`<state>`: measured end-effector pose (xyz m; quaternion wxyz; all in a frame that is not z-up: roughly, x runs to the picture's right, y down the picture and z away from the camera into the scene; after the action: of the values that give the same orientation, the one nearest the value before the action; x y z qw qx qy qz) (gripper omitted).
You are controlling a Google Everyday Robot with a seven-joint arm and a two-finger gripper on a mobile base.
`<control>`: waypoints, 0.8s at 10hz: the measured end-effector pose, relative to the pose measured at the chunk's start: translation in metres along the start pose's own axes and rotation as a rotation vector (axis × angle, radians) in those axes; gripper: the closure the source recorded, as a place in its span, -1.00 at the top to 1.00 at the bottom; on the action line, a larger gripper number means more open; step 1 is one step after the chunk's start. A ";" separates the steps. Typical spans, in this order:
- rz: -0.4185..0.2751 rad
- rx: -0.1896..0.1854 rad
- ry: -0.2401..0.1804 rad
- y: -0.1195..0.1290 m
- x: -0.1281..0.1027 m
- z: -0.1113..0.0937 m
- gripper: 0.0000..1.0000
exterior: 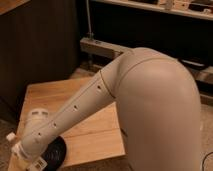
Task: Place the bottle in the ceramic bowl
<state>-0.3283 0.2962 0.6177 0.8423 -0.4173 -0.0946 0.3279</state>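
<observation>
At the far left, near the front left corner of the wooden tabletop [95, 125], a small white capped object [10, 136] shows just beside the robot's wrist; it may be the bottle's cap end, but the rest of it is hidden and it cannot be identified with certainty. Just to its right, the gripper [31, 161] hangs low over the table's front edge, its end concealed by the wrist housing. Whether it is clenched, released or grasping anything cannot be told. The ceramic bowl [57, 152], black and glossy, lies at the front left corner of the tabletop, partly covered by the wrist. The beige arm [75, 110] rises diagonally from there to the right, ending in a large rounded shoulder [155, 105] that fills the right side.
</observation>
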 end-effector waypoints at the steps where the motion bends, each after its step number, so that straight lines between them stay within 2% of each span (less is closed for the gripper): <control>1: -0.007 -0.004 -0.002 -0.004 0.006 0.008 0.19; 3: -0.008 -0.004 -0.006 -0.025 0.011 0.019 0.55; 6: 0.001 0.002 -0.007 -0.040 0.006 0.022 0.60; 8: 0.021 -0.016 -0.006 -0.041 0.004 0.022 0.60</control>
<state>-0.3150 0.2953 0.6631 0.8351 -0.4241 -0.0956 0.3370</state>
